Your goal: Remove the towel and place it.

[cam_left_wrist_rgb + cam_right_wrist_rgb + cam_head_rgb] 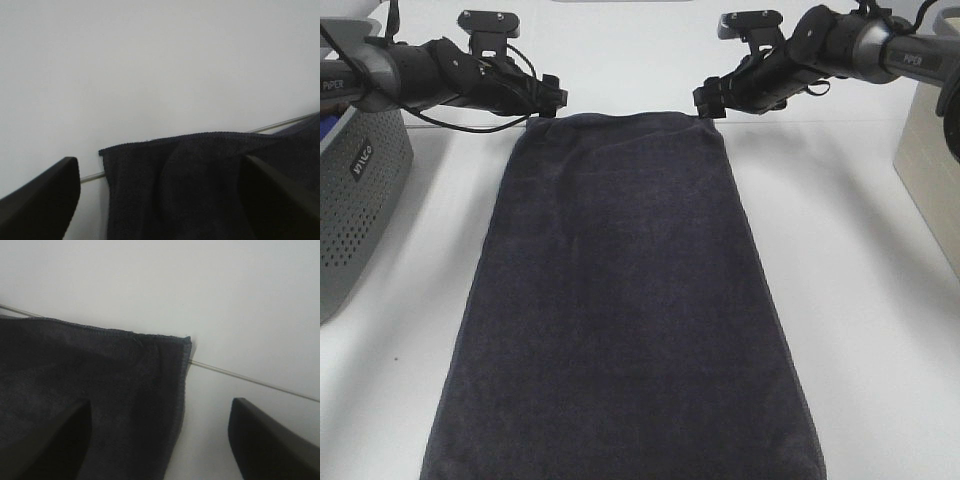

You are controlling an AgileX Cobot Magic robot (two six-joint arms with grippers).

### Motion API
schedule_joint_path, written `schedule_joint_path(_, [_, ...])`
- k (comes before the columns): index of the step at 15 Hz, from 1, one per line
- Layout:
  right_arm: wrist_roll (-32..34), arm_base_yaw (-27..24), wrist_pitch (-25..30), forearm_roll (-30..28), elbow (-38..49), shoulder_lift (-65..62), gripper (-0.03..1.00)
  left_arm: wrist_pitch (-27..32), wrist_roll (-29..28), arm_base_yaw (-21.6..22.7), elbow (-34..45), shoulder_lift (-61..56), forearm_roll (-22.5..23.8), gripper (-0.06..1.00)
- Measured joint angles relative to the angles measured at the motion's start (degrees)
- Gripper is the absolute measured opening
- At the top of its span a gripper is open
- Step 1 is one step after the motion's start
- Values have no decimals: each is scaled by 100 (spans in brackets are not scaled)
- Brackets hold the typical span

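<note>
The dark charcoal-navy towel lies spread flat and lengthwise on the white table, running from the far middle to the near edge of the view. My left gripper hovers at its far left corner and my right gripper at its far right corner. In the left wrist view the left gripper is open, with the towel's hemmed corner between its fingers. In the right wrist view the right gripper is open over the other corner. Neither gripper holds anything.
A grey perforated basket stands at the left edge of the table, beside the left arm. A beige box stands at the right edge. White table shows on both sides of the towel.
</note>
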Motion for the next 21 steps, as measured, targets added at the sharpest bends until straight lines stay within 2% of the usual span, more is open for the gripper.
schedule_joint_path(1, [0, 0, 69, -34, 0, -57, 74, 109, 0, 0, 0, -17, 0, 81])
schedule_joint_path(3, [0, 0, 659, -138, 0, -361, 74, 819, 0, 0, 0, -206, 183, 81])
schedule_joint_path(6, [281, 0, 1971, -195, 0, -1003, 74, 2624, -344, 0, 0, -1083, 579, 81])
schedule_joint_path(8, [745, 0, 2859, -498, 0, -1581, 74, 3753, -985, 0, 0, -1788, 957, 81])
schedule_joint_path(10, [985, 0, 3455, -985, -23, -2068, 74, 4715, -1690, 0, 0, -2504, 1507, 81])
schedule_joint_path(12, [1541, -17, 4165, -1329, -52, -2475, 74, 5437, -2229, 29, -6, -3083, 2469, 81])
schedule_joint_path(14, [1833, -109, 4452, -1318, -52, -2807, 74, 5810, -2573, 286, -23, -3449, 3214, 81])
schedule_joint_path(16, [2023, -258, 4492, -1203, -52, -3186, 73, 6159, -2670, 825, -23, -3650, 3386, 81])
schedule_joint_path(18, [2103, -407, 4492, -1192, 17, -3621, 73, 6217, -2630, 1324, 63, -3810, 3209, 81])
schedule_joint_path(19, [2103, -418, 4498, -1209, 212, -3890, 73, 6217, -2532, 1432, 269, -3971, 3031, 81])
schedule_joint_path(21, [2103, -418, 4492, -1209, 1037, -4687, 73, 6217, -2447, 1438, 1215, -4566, 2767, 81])
